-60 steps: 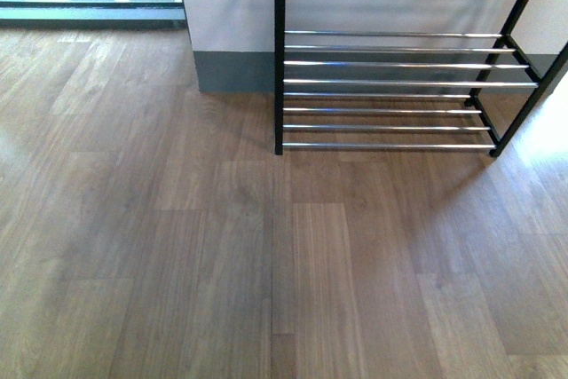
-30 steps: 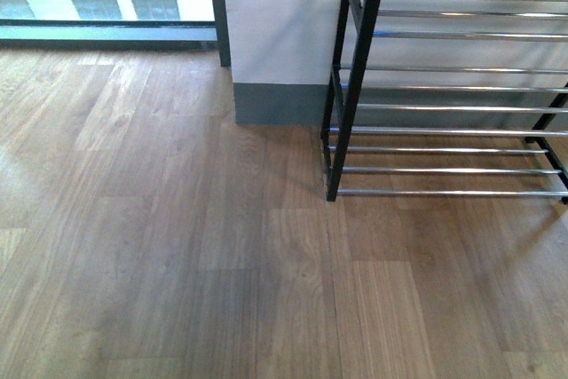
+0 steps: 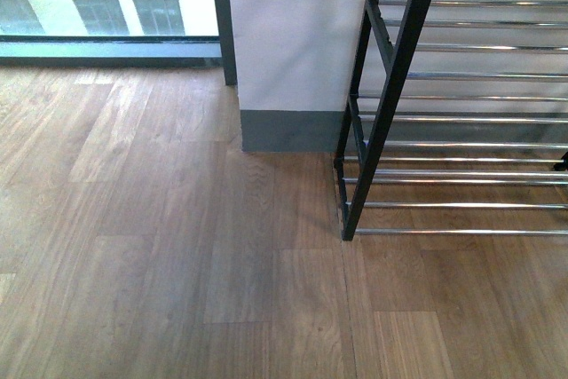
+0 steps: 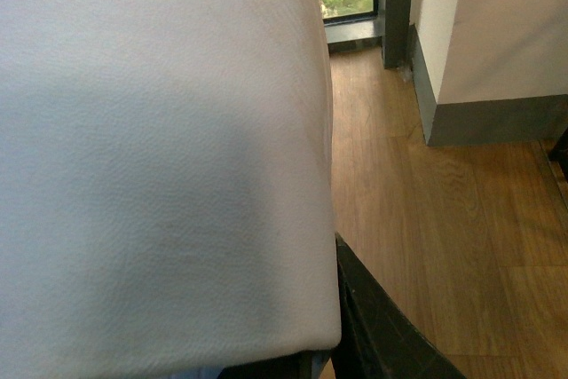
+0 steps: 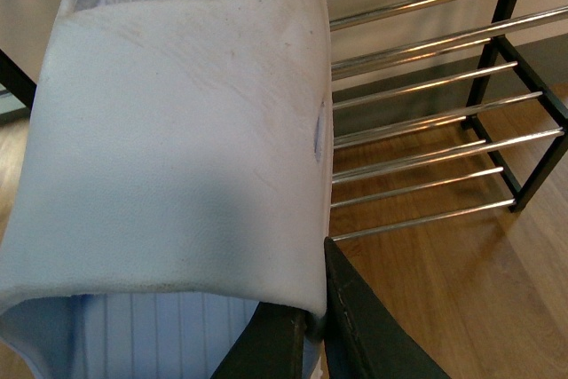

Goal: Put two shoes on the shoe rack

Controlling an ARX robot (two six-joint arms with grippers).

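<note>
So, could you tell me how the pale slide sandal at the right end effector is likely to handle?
The slide sandal looks like moulded foam, so it is probably light and fairly stiff. Its broad, matte strap should resist slipping in the right end effector. On the shoe rack it seems unlikely to roll.
</note>
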